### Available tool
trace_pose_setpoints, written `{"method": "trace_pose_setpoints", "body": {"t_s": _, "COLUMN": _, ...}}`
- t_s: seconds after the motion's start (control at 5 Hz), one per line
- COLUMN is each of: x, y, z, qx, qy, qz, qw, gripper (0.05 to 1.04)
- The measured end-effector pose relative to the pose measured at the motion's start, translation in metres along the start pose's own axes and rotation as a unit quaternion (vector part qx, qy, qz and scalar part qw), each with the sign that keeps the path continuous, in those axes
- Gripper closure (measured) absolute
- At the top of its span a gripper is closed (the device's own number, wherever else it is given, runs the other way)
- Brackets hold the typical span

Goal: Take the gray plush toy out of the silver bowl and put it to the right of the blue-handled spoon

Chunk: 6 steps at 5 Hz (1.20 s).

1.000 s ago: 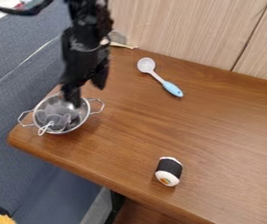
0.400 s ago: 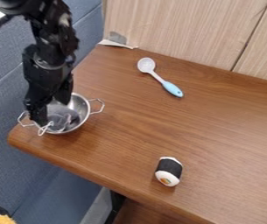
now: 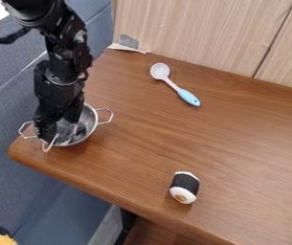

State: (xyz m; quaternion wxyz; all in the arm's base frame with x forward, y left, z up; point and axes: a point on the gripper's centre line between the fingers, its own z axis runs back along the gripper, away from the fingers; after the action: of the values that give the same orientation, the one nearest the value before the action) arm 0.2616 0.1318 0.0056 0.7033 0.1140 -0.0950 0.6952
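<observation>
The gripper [image 3: 60, 126] points down into a metal bowl [image 3: 89, 125] at the left corner of the table, its two fingers apart. One finger is by the bowl's left side and the other is nearer the middle. Between and beside them lies a greyish, see-through item [image 3: 68, 133], partly covered by the gripper. A white loop [image 3: 49, 143] hangs from it over the bowl's front rim. Whether the fingers touch the item cannot be made out.
A spoon with a white head and light blue handle [image 3: 187, 97] lies near the back wall. Towards the front edge of the wooden table [image 3: 250, 143] is a toy sushi roll [image 3: 185, 187], black and white. Blue-grey padding [image 3: 46, 196] borders the table on the left.
The gripper first moved left and down over the bowl, then slightly right and lower into it. The white loop has shifted and looks narrower. Spoon and sushi roll have stayed put.
</observation>
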Motion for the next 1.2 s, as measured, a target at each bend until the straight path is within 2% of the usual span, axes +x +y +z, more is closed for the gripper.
{"method": "trace_pose_setpoints", "body": {"t_s": 0.4, "x": -0.0009, "y": -0.0097, "z": -0.0121, "qx": 0.013, "qy": 0.008, "qz": 0.0, "qw": 0.9999, "gripper": 0.116}}
{"method": "trace_pose_setpoints", "body": {"t_s": 0.6, "x": -0.0011, "y": -0.0074, "z": -0.0156, "qx": 0.02, "qy": 0.004, "qz": 0.007, "qw": 0.9998, "gripper": 0.351}}
{"method": "trace_pose_setpoints", "body": {"t_s": 0.8, "x": -0.0008, "y": -0.0083, "z": -0.0149, "qx": 0.018, "qy": 0.004, "qz": 0.008, "qw": 0.9998, "gripper": 0.503}}
{"method": "trace_pose_setpoints", "body": {"t_s": 1.0, "x": -0.0025, "y": -0.009, "z": -0.0148, "qx": 0.016, "qy": 0.009, "qz": 0.001, "qw": 0.9998, "gripper": 0.565}}
{"method": "trace_pose_setpoints", "body": {"t_s": 1.2, "x": -0.0061, "y": -0.0102, "z": -0.0117, "qx": 0.008, "qy": 0.012, "qz": -0.009, "qw": 0.9999, "gripper": 0.571}}
